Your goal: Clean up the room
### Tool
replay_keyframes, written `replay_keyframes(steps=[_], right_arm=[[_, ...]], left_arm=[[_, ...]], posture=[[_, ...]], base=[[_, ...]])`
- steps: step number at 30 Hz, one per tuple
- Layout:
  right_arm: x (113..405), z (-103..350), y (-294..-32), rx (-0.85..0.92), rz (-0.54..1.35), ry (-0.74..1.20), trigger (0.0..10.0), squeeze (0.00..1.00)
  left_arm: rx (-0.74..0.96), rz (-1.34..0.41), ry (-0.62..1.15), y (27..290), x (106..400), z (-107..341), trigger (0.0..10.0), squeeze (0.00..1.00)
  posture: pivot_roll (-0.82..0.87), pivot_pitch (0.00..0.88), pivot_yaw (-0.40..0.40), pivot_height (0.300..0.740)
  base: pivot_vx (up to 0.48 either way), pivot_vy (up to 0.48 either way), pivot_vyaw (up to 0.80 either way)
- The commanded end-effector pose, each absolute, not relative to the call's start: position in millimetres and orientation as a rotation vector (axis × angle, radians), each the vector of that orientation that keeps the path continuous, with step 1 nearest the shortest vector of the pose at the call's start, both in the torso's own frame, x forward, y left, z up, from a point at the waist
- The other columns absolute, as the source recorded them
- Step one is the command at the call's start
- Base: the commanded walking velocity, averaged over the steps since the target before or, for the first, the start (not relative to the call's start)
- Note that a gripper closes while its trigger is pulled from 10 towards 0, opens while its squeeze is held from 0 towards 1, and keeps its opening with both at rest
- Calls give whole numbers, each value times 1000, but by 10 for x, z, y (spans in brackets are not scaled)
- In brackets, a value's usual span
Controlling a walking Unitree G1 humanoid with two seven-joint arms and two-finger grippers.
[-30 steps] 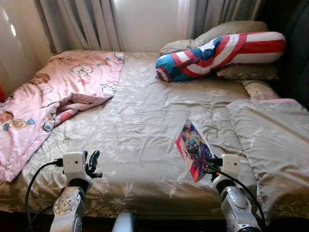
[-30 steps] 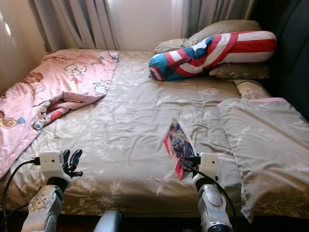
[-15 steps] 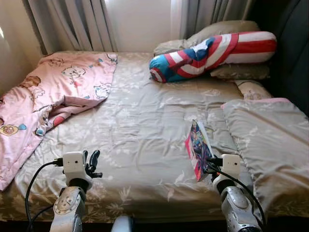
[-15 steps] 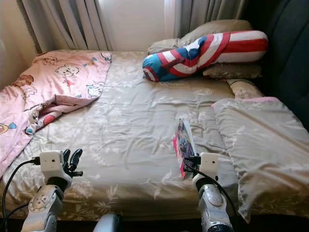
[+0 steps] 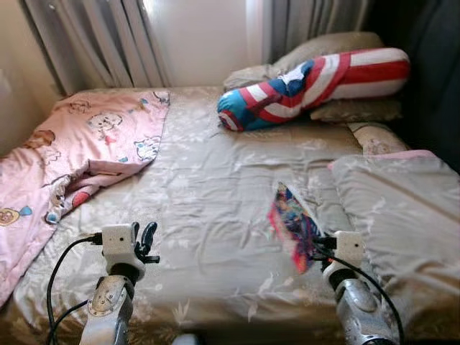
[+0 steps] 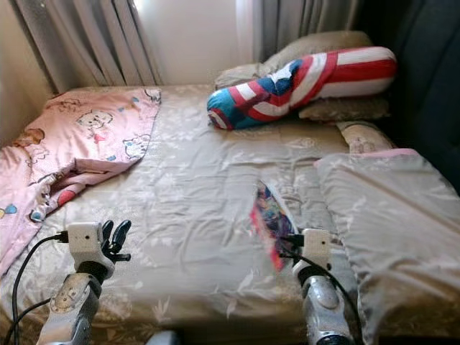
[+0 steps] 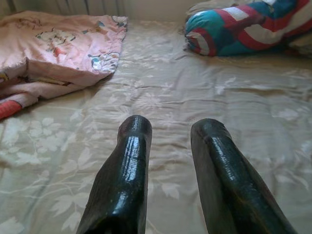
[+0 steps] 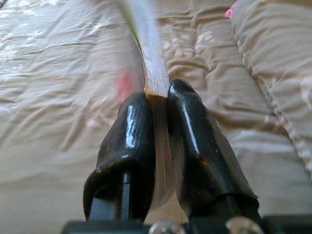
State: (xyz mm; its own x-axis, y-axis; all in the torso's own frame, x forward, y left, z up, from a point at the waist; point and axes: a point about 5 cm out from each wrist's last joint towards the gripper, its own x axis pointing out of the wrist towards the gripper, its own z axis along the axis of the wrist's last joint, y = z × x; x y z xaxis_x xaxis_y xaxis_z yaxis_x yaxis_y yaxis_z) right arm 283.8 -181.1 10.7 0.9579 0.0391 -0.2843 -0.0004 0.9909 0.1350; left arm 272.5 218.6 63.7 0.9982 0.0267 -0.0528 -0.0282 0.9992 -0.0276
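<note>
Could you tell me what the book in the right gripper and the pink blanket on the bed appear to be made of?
The book, shut between the right gripper's fingers, looks like paper: a glossy printed colour cover, and the right wrist view shows a tan edge of stacked pages. The pink blanket looks like soft matte woven fabric, probably cotton; it creases, folds over itself and carries a cartoon print.

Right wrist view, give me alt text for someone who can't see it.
The right gripper has its two black fingers clamped on the page edge of a thin book, held over a rumpled beige bedsheet. A beige quilted blanket lies beside it on the bed.
</note>
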Motion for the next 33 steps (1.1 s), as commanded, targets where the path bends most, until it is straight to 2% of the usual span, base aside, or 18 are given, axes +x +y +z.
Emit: replay_keyframes(steps=[1,21,22,24,33], right_arm=[[2941,236,-1725,138,45,223,10000,0],[2942,235,-1724,138,46,224,10000,0],[3134,261,-1501,393,123,296,10000,0],[3212,305,-1355,544,174,313,10000,0],[3123,145,-1439,715,74,393,10000,0]], left_arm=[[-21,51,49,2265,2712,656,10000,0],[-20,49,50,2265,2712,657,10000,0],[43,42,62,2413,2507,778,10000,0],[77,37,67,2482,2401,857,10000,0],[125,33,100,2578,2249,942,10000,0]], posture=[[62,0,-8,646],[62,0,-8,646],[189,120,62,646],[205,147,73,646],[253,193,106,646]], base=[[304,0,0],[304,0,0],[0,0,0],[0,0,0],[0,0,0]])
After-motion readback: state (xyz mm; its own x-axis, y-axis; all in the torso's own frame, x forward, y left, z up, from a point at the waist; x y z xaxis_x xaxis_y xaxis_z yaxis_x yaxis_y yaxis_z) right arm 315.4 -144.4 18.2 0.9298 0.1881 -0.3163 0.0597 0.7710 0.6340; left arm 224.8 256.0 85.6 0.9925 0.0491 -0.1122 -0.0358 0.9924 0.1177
